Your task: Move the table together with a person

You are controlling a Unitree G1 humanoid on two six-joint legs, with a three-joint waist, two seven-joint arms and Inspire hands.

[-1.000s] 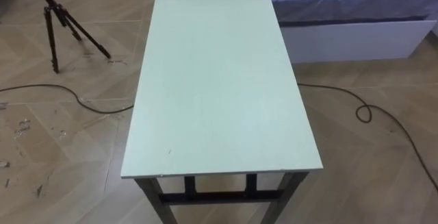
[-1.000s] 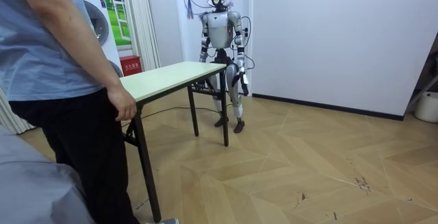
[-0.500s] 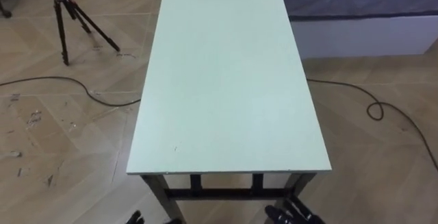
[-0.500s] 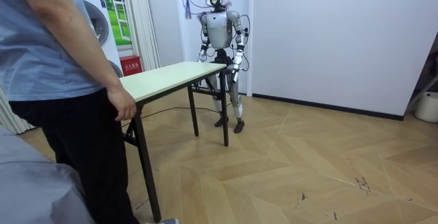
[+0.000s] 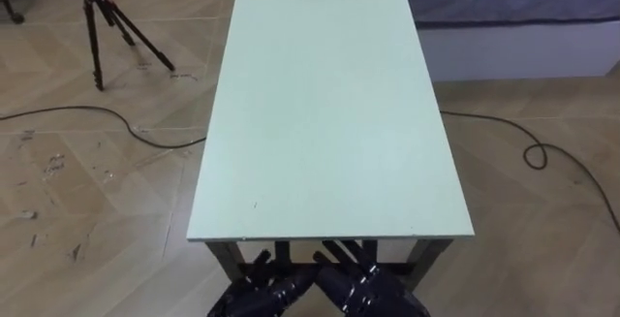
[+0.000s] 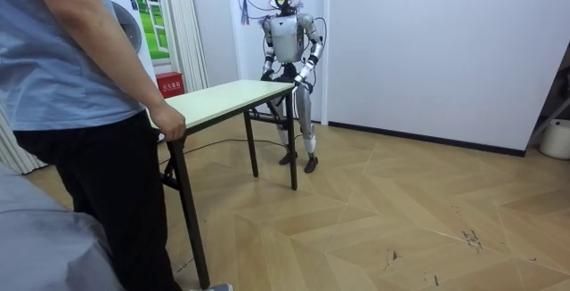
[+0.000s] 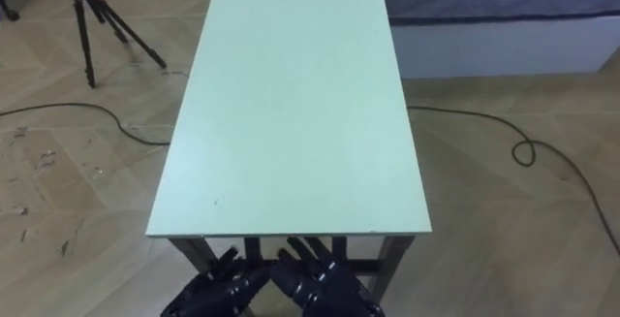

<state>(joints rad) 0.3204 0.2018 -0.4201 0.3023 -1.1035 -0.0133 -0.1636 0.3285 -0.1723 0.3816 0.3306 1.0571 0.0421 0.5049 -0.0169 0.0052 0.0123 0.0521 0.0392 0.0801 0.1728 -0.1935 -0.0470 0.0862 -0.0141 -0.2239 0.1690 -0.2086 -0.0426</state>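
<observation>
A long table [image 5: 329, 104] with a pale green top and black legs stretches away from me. Both my hands hang just below its near short edge, side by side. My left hand [image 5: 260, 293] and my right hand [image 5: 366, 286] hold their fingers straight, pointing at the underside of that edge. In the room view I stand upright at the table's [image 6: 227, 100] far end with my forearms raised toward it. A person in a blue shirt stands at the room view's left, one hand [image 6: 170, 125] curled over the other end of the table.
A black tripod [image 5: 107, 26] stands on the wood floor left of the table. A bed [image 5: 513, 26] with a white base lies to its right. Cables [image 5: 528, 152] trail across the floor on both sides. A red box [image 6: 169, 84] sits by the wall.
Both my hands have come up from below to the table's near edge. In the room view my forearms have lifted, and the person's hand has moved onto the table's end.
</observation>
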